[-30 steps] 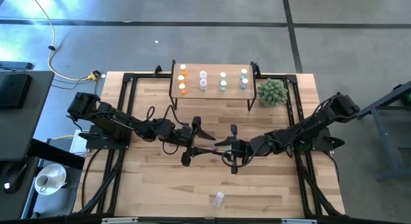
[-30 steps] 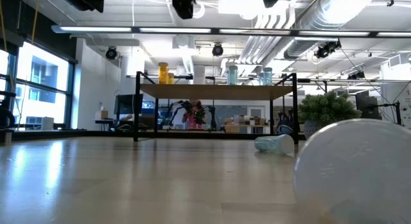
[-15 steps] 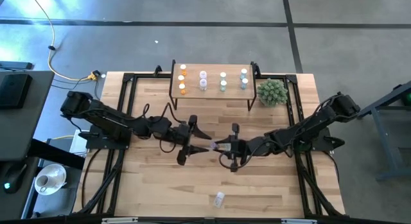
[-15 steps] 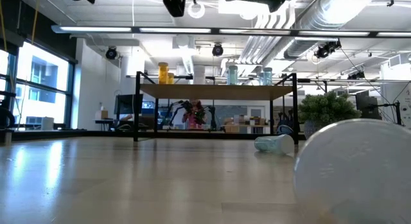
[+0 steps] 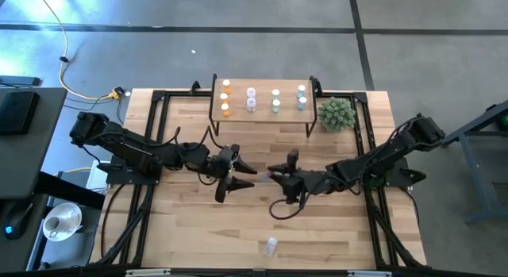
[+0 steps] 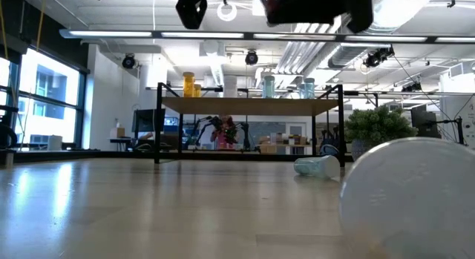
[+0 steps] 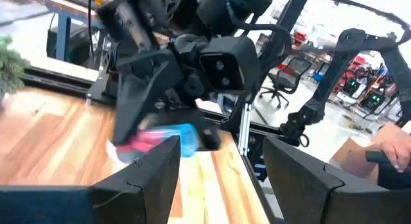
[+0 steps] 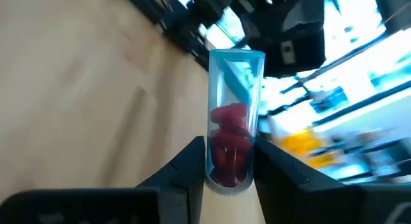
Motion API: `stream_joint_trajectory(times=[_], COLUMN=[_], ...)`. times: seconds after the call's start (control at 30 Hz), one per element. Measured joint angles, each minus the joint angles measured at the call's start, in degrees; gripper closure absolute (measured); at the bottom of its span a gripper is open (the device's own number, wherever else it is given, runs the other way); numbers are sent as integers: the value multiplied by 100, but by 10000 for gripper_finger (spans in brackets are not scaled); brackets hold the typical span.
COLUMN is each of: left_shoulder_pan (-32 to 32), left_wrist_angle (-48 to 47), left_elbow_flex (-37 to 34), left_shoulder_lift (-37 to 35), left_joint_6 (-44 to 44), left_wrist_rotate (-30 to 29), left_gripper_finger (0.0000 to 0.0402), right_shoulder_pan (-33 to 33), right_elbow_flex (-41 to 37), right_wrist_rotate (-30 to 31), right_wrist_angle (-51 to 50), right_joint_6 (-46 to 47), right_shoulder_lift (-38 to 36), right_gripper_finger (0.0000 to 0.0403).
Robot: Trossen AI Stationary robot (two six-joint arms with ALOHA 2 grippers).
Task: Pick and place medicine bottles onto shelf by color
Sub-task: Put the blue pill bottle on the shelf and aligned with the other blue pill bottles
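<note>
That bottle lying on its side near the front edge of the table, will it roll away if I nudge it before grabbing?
Probably yes. The bottle lies on its side on the smooth wooden table, and its round body would likely roll across its axis under a sideways nudge. It looks small and mostly empty, so probably light and easily knocked. Closing the tool across its width from above seems safer than pushing.

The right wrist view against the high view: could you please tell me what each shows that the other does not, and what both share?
Only the right wrist view shows the held bottle closely: a clear blue-tinted tube with red contents, clamped between the right gripper fingers.

Only the high view shows the shelf with bottles in orange, pink, green and blue columns, the spiky plant, and a loose bottle near the table's front edge.

Both show the wooden table and the two grippers facing each other mid-table.
</note>
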Motion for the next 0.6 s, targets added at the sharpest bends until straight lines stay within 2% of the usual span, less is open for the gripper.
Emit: stream_joint_trajectory(times=[0.47,0.6], left_shoulder_pan=[11,119], left_wrist_angle=[-76,-76], left_elbow_flex=[0,0], left_shoulder_lift=[-3,-3], left_joint_6=[-1109,-1304], left_wrist_rotate=[-26,0], left_gripper_finger=[190,190], right_shoulder_pan=[4,4], right_elbow_flex=[-1,-1], right_wrist_rotate=[1626,1692], right_wrist_angle=[42,177], right_joint_6=[-6747,-6970], right_shoulder_lift=[0,2], right_gripper_finger=[304,304])
